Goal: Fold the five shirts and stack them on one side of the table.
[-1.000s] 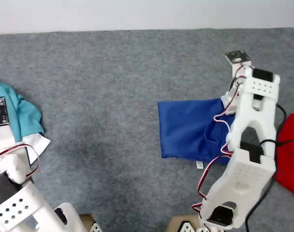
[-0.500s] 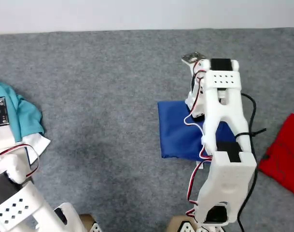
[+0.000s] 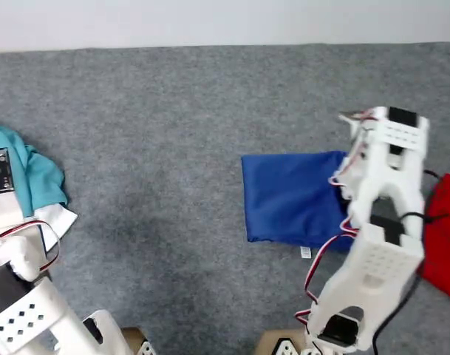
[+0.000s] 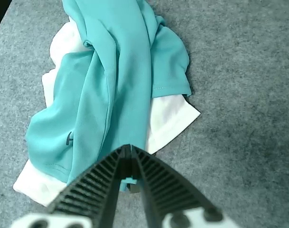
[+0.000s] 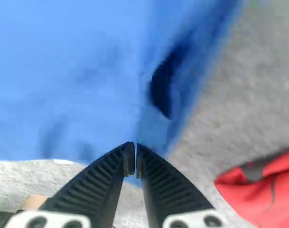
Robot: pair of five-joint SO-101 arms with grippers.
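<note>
A folded blue shirt point(image 3: 291, 196) lies flat right of the table's middle. The right arm point(image 3: 387, 170) stands over its right edge. In the right wrist view my right gripper point(image 5: 131, 146) is shut, its tips just above the blue shirt point(image 5: 78, 71) near that edge, with a red shirt point(image 5: 258, 187) beside it. The red shirt point(image 3: 440, 237) lies at the table's right edge. At the far left a crumpled teal shirt point(image 3: 36, 174) rests on a white shirt point(image 3: 55, 218). My left gripper point(image 4: 130, 151) hangs shut above the teal shirt point(image 4: 111, 85) and white shirt point(image 4: 172, 116).
The grey felt-like tabletop point(image 3: 151, 133) stretches bare between the teal pile and the blue shirt. The left arm's base point(image 3: 25, 314) sits at the front left corner. A pale wall edge point(image 3: 210, 22) runs along the back.
The right arm swung left over the blue shirt half a second ago and has come back to the shirt's right edge. The left arm and the shirts have not moved.
</note>
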